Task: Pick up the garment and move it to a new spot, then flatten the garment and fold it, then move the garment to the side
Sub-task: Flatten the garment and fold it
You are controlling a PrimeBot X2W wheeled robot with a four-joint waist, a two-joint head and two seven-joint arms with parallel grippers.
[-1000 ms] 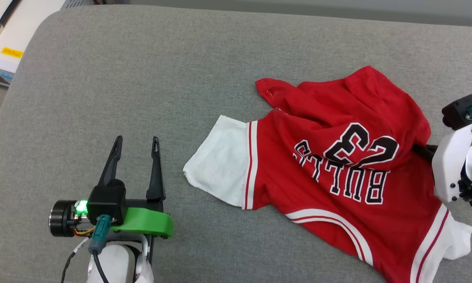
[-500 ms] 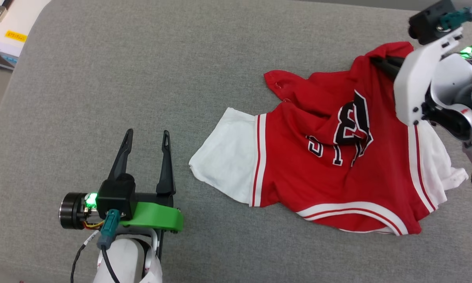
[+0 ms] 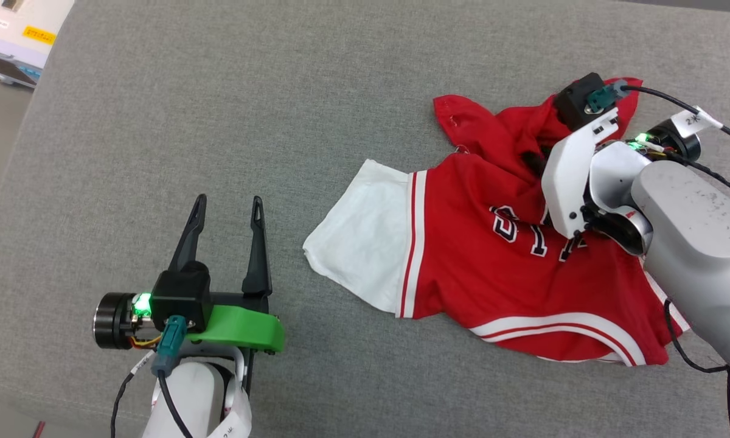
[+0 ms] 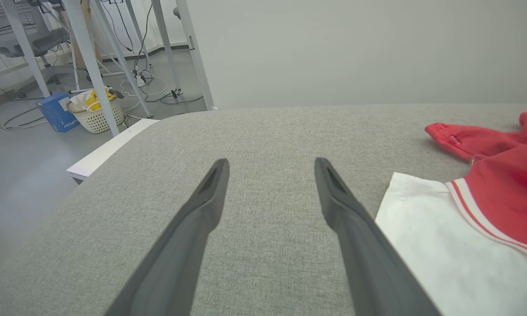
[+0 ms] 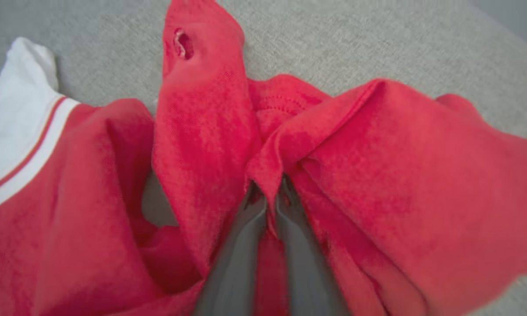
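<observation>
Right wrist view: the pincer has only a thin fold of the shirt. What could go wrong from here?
1. The right pincer pinches just a narrow ridge of the garment, so it might slip out when lifted.
2. The left pincer is open and apart from the white sleeve, so a one-point carry could drag and bunch the rest.

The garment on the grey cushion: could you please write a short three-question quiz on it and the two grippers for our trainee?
1. True or false: the right gripper is shut on a fold of the garment.
2. The left gripper is: A) open, holding nothing; B) shut on a sleeve; C) shut on the collar.
3. Fill in: the sleeve nearest the left gripper is coloured ____.

Key: 1 true; 2 A; 3 white.
</observation>
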